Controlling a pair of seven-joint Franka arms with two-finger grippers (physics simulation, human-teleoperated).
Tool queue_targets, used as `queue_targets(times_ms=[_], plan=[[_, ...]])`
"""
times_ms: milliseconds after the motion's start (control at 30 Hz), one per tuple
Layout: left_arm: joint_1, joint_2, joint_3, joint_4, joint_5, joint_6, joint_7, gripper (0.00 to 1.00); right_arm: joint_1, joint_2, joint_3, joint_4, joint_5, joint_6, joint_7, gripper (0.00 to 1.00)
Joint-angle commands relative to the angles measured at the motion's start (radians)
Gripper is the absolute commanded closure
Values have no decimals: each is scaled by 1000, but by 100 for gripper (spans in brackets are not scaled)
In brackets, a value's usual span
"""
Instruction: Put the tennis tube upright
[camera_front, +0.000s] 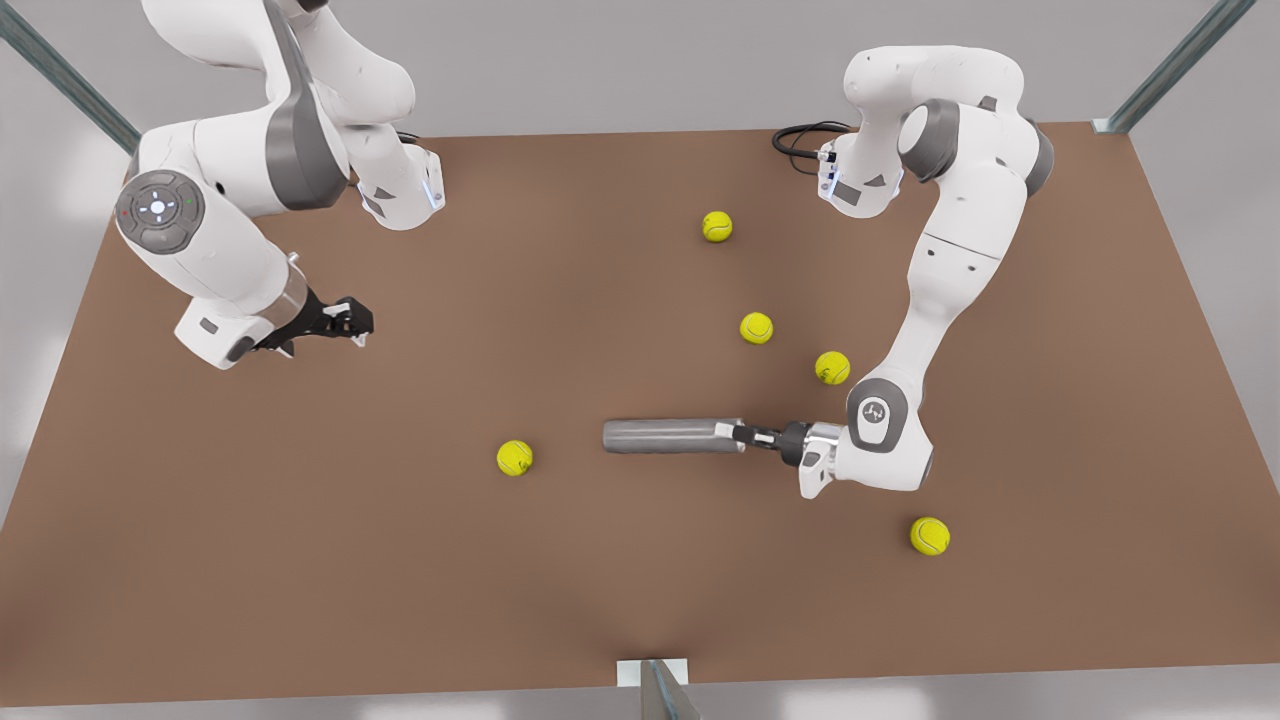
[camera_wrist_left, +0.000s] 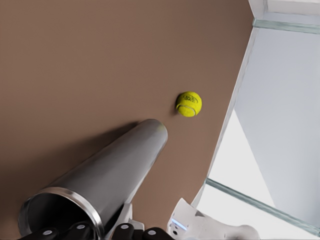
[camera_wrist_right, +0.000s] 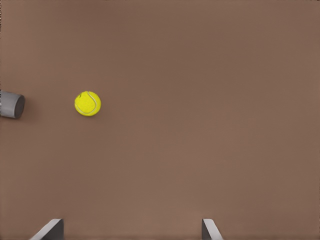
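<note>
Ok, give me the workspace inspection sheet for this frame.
Surface: brown table, flat.
Job's things: tennis tube lying on its side, hollow end toward the left gripper.
Clutter: five tennis balls scattered, none touching the tube.
Grippers: left gripper closed on the tube's hollow-end rim; right gripper open, waiting at the front view's left.
Cables: black cable looped by the left arm's base.
Surroundings: metal frame posts, grey walls.

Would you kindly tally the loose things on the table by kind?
Tennis balls: 5
Tennis tube: 1
Total: 6
</note>
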Motion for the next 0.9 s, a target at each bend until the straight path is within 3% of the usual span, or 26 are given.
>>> queue_targets(times_ms=[0,433,867], plan=[[0,0,0,0,0,-4,0,75,-3,0,0,0,0,0,0,0],[0,-43,18,-2,22,-10,-21,79,5,6,3,2,0,-5,-2,0],[0,-216,64,-34,236,-7,-261,79,8,6,3,0,-2,-8,-2,0]])
